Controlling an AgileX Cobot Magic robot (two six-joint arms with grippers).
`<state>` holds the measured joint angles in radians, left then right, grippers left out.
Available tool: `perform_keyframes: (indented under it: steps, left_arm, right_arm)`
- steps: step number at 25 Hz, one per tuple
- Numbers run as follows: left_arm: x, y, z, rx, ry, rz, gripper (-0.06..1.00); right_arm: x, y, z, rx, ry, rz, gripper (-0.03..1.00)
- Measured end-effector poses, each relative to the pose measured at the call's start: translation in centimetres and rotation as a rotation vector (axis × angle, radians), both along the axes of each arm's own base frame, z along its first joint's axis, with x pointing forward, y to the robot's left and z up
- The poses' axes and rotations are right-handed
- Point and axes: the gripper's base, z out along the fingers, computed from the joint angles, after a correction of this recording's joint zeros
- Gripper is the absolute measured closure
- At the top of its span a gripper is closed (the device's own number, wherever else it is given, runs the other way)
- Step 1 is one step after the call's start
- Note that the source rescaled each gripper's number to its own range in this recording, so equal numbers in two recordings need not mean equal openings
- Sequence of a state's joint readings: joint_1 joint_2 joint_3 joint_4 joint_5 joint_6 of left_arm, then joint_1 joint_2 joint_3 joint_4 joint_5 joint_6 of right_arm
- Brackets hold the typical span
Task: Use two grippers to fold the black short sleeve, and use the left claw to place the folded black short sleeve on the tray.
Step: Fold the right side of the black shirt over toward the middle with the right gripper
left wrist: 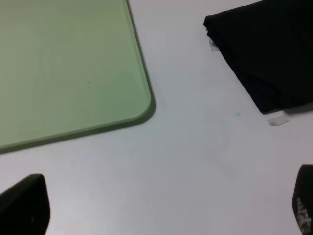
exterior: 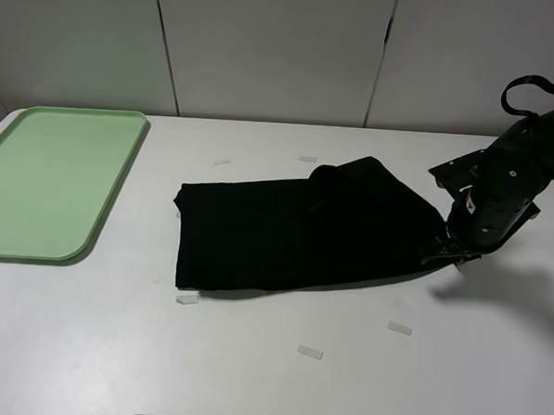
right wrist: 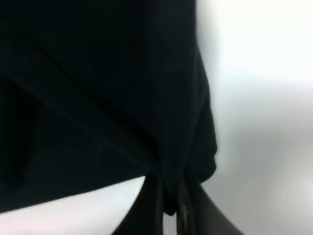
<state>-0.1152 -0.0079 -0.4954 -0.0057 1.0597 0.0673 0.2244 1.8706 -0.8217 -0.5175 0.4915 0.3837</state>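
The black short sleeve (exterior: 294,232) lies folded into a long band across the middle of the white table, its right end lifted a little. My right gripper (exterior: 447,246) is at that right end. In the right wrist view its fingers (right wrist: 183,208) are pinched together on the edge of the black short sleeve (right wrist: 98,88). The mint-green tray (exterior: 51,182) sits at the far left with nothing on it. My left gripper (left wrist: 164,210) does not show in the high view. Its own view shows both fingertips far apart over bare table, between the tray (left wrist: 63,63) and the shirt's left end (left wrist: 269,54).
Small clear tape pieces (exterior: 310,351) lie on the table around the shirt, one (left wrist: 277,120) by its near left corner. White wall panels (exterior: 267,49) stand behind the table. The right arm's shadow (exterior: 505,285) falls on the table at the right.
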Motion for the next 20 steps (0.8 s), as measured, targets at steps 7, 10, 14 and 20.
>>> perform_keyframes:
  steps: [7,10,14,20]
  left_arm:
    - [0.0,0.0,0.0,0.0,0.0,0.0,-0.06]
    - [0.0,0.0,0.0,0.0,-0.001,0.0,-0.06]
    - [0.0,0.0,0.0,0.0,-0.001,0.0,-0.06]
    - [0.0,0.0,0.0,0.0,-0.001,0.0,-0.06]
  right_arm:
    - [0.1,0.0,0.5,0.004,0.03,-0.068,0.95]
    - [0.6,0.0,2.2,-0.002,0.021,-0.109,0.95]
    - [1.5,0.3,5.2,0.034,-0.032,-0.152,0.95]
    - [1.9,1.4,7.2,0.144,0.007,-0.215,0.95]
